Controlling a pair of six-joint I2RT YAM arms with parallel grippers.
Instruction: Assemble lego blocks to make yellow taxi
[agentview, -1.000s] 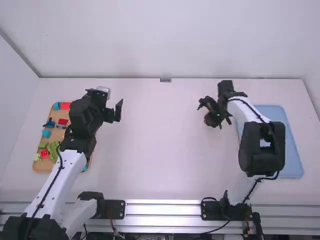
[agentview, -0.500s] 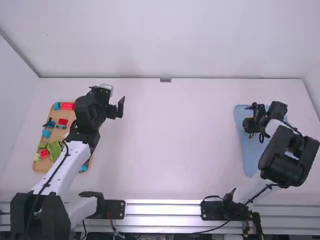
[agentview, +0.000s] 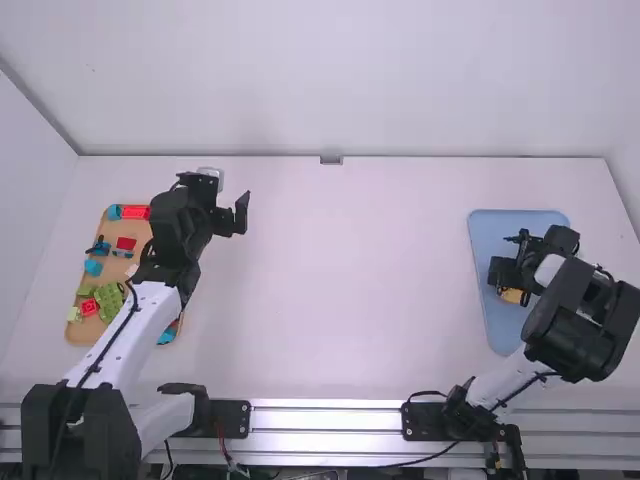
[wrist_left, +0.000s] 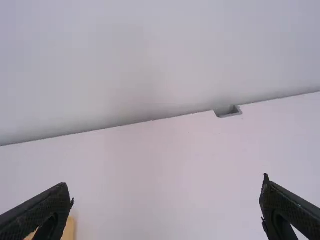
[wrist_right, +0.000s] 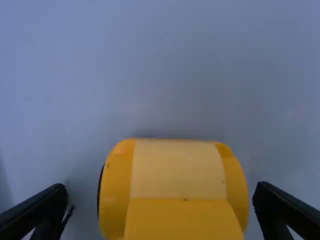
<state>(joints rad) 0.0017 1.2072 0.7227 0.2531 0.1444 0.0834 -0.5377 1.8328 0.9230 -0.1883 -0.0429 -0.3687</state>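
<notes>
In the high view, the yellow taxi (agentview: 512, 297) is seen on the blue tray (agentview: 492, 225), beneath the right gripper (agentview: 512, 284), inside the tray's near edge. White table (agentview: 350, 280) lies between it and the wooden tray (agentview: 84, 334), beside the left arm.

In the left wrist view, the left gripper's jaws are spread wide, with nothing held; the table's far edge is shown.

In the right wrist view, the jaws are parted around the taxi, ungripped, with gaps on both sides. Its front and long axis cannot be told.
</notes>
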